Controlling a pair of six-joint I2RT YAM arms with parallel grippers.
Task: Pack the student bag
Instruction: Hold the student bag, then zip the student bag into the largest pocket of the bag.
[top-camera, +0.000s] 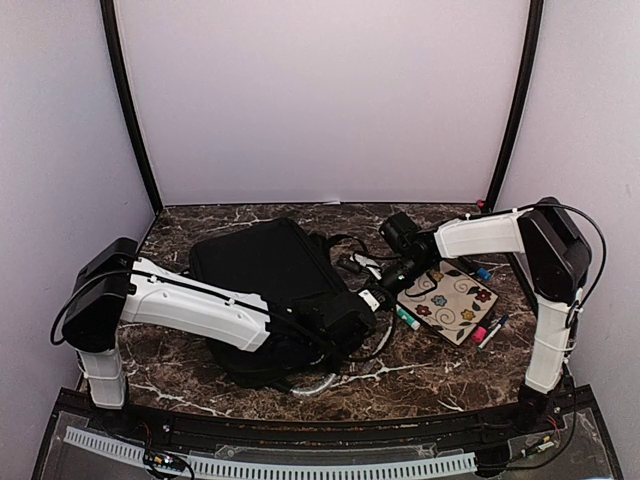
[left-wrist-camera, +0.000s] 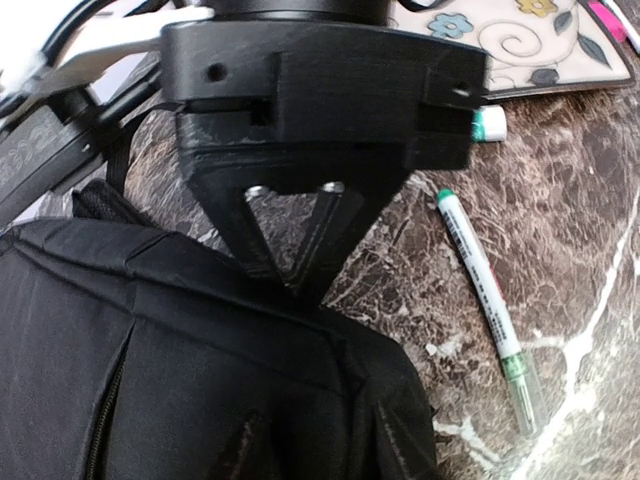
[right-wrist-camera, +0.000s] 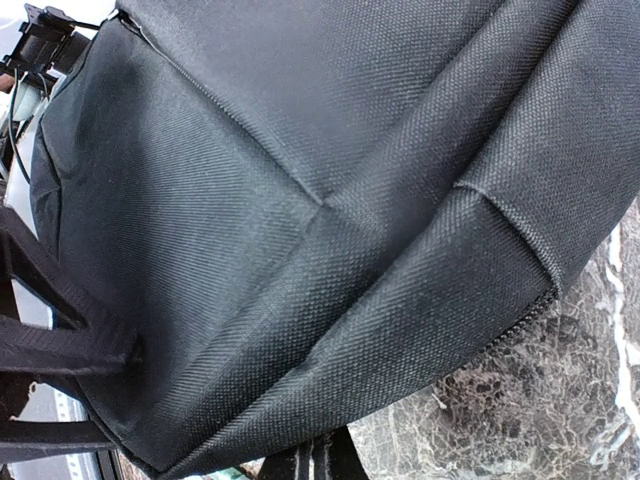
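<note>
The student bag (top-camera: 275, 270) is a big black fabric backpack lying flat in the middle of the marble table. It fills the right wrist view (right-wrist-camera: 300, 200) and the lower left of the left wrist view (left-wrist-camera: 180, 380). My right gripper (top-camera: 383, 272) comes in from the right. Its fingers meet in a point (left-wrist-camera: 300, 288) on the bag's edge and are shut on the fabric, which rises in folds above them (right-wrist-camera: 322, 462). My left gripper (top-camera: 352, 318) hovers over the bag's right end. Its dark fingers show faintly, standing apart (left-wrist-camera: 312, 435) over the black cloth.
A floral-patterned pad (top-camera: 450, 298) lies right of the bag. A green marker (top-camera: 408, 320) (left-wrist-camera: 485, 290) lies on bare marble (left-wrist-camera: 560, 330) between bag and pad. A pink marker (top-camera: 481, 333) and a blue one (top-camera: 483, 272) lie by the pad. Black straps (right-wrist-camera: 60, 345) trail off the bag.
</note>
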